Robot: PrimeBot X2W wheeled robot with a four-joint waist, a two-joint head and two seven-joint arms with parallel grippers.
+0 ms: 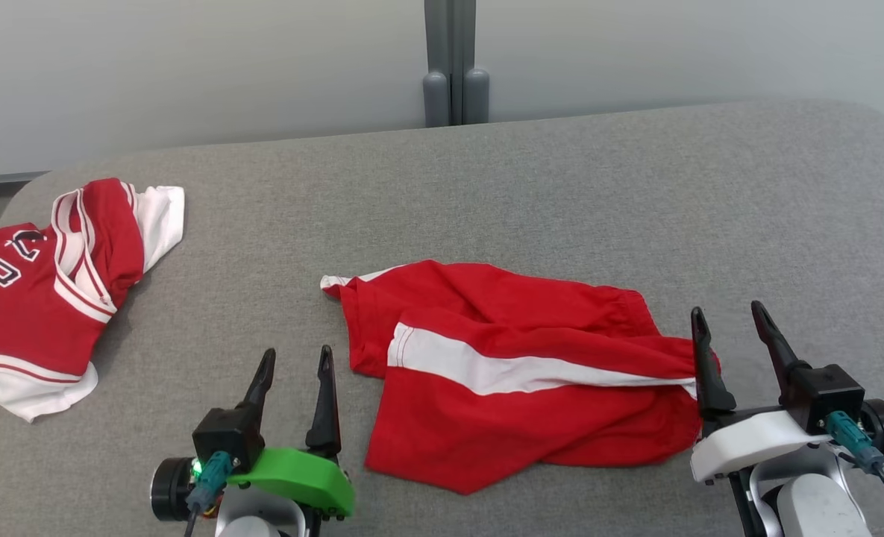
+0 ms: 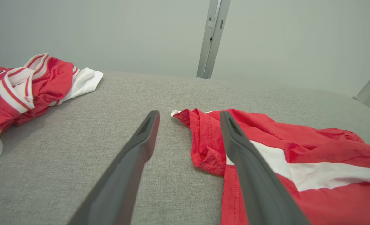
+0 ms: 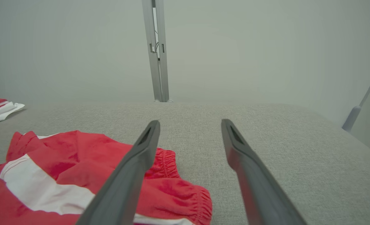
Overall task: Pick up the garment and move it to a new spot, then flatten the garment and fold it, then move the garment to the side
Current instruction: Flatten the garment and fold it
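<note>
Red shorts (image 1: 509, 425) lie crumpled on the grey padded surface (image 1: 561, 186), on the near side of the wall post (image 1: 453, 67) and roughly in line with it. They are not flat: the white stripe (image 1: 486, 369) runs skewed and the upper layer is folded over it.

The left gripper (image 1: 297, 352) is near side of the post and a bit left of it. Jaws are apart with nothing between them, and in its wrist view one finger hangs over the hem end. The right gripper (image 1: 728, 309) is well right of the post, also spread wide and empty. Its inner finger overlaps the gathered waistband (image 3: 200, 200) (touching or just above, can't tell). A red jersey (image 1: 39, 298) sits far left of the post, bunched, well apart from the shorts.

Judgement: the shorts are the garment in hand, set down but not yet flattened.

Risks:
- A pinch at either end may catch only the top layer, so a pull twists the cloth instead of spreading it.
- The right inner finger could snag the elastic and drag the whole piece.
- Uneven pulls would leave the stripe fold trapped.
- Moving the shorts left of the post risks landing on the jersey.
</note>
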